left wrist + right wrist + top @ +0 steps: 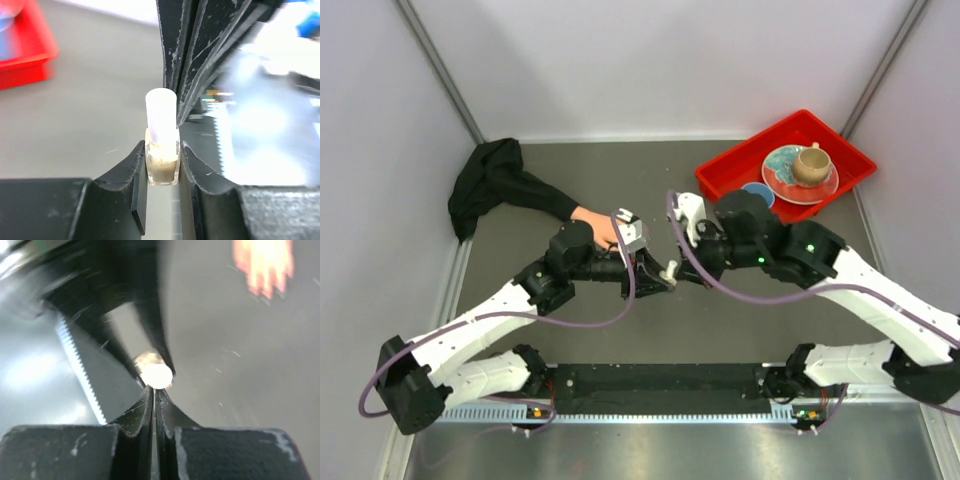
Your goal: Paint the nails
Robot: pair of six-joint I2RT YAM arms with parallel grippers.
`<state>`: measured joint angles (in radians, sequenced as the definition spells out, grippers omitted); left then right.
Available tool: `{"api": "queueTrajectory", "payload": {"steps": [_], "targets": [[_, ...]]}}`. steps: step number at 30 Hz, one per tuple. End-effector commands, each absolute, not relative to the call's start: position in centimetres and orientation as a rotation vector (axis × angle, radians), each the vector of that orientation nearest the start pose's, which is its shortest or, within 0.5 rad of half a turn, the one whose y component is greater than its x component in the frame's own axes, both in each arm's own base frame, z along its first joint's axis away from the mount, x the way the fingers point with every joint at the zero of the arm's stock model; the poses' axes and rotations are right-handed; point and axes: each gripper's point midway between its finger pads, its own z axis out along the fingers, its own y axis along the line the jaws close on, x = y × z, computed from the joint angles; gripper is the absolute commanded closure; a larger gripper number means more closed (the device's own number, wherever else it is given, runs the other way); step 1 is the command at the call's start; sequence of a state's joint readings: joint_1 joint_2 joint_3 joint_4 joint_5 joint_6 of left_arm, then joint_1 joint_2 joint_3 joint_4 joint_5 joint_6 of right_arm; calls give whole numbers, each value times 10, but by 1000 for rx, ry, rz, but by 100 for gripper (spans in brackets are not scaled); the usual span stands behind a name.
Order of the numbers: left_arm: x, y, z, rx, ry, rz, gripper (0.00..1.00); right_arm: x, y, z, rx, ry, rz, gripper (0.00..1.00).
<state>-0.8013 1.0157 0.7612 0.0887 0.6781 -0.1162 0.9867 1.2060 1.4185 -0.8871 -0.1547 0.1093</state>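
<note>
The left pincer (162, 150) was clamped on a small bottle (161, 167). One finger pressed on each side of it. The bottle stood up straight. Its white cap (161, 112) stuck out past the finger ends. The stuff inside looked tan.

The right pincer (155, 392) was shut tight. Its two fingers touched each other with no gap. Its tip was right at the cap. In the right wrist view the cap looked like a round white dot just past the finger ends. The fingers were not around the cap. I could not tell if the tip touched it.

From above, the two pincers met nose to nose in the middle of the table (720, 335).

The hand (590, 220) lay on the table, just behind the left pincer. The left arm (500, 310) hid part of it. Its black sleeve (490, 190) ran back to the far left corner and lay there in a heap. From above the nails were too small to see. In the right wrist view the hand was only a pink blur at the top, and the finger ends looked red where the nails (260, 286) were. The nails were near the bottle but apart from it.

A red tray (730, 172) sat at the far right of the table. A plate (782, 160) lay in it, and a tan cup (810, 165) sat on the plate.
</note>
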Motion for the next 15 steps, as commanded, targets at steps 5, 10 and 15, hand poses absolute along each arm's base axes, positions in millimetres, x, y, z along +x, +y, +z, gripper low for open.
{"api": "queueTrajectory", "payload": {"steps": [5, 10, 15], "targets": [[76, -313, 347, 1364, 1096, -1555, 100, 137, 311, 333, -1254, 1743, 914, 100], [135, -318, 340, 1138, 1249, -1241, 100, 180, 287, 348, -797, 1983, 720, 53], [194, -315, 327, 893, 1342, -948, 100, 198, 278, 352, -406, 2135, 689, 45]]}}
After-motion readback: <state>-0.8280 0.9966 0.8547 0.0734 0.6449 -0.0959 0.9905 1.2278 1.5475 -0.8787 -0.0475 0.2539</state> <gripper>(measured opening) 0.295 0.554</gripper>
